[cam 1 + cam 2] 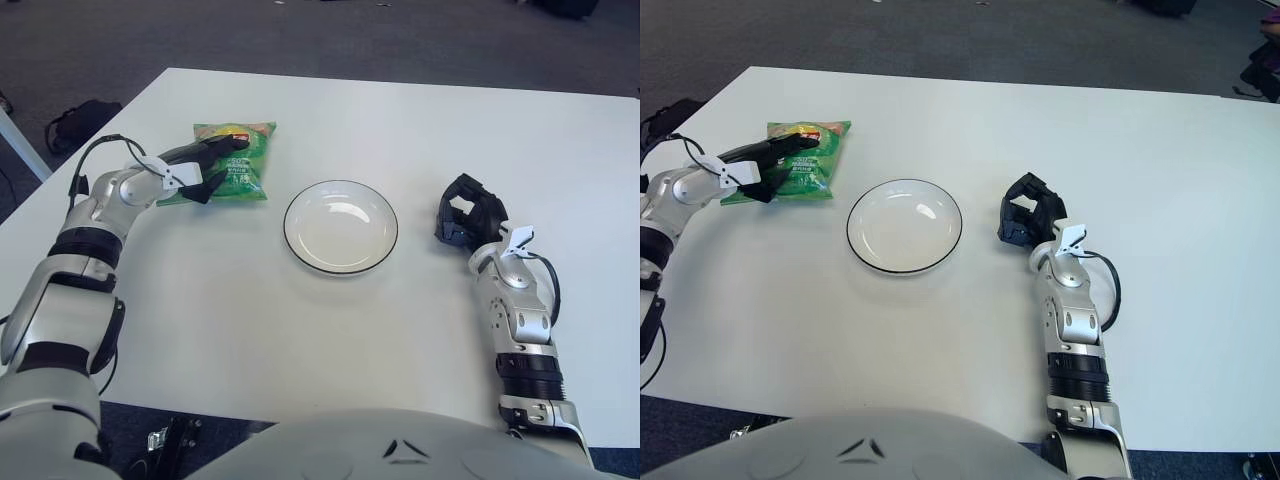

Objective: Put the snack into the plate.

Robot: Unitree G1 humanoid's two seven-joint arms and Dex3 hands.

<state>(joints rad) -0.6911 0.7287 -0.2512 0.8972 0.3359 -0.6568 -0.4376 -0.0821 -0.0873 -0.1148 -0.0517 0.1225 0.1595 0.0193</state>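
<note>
A green snack bag (243, 163) lies flat on the white table, left of the empty white plate (340, 228) with a dark rim. My left hand (215, 168) reaches in from the left. Its dark fingers (222, 146) are spread over the bag's left part and its thumb sits at the bag's lower left corner. The fingers touch the bag without closing round it. My right hand (462, 215) shows to the right of the plate, a short gap away, with its fingers curled and nothing in them.
The table's (420, 130) far edge runs along the top and its left edge slants past my left arm. A dark bag (75, 120) sits on the grey floor beyond the left edge. A black cable loops off my left forearm (95, 160).
</note>
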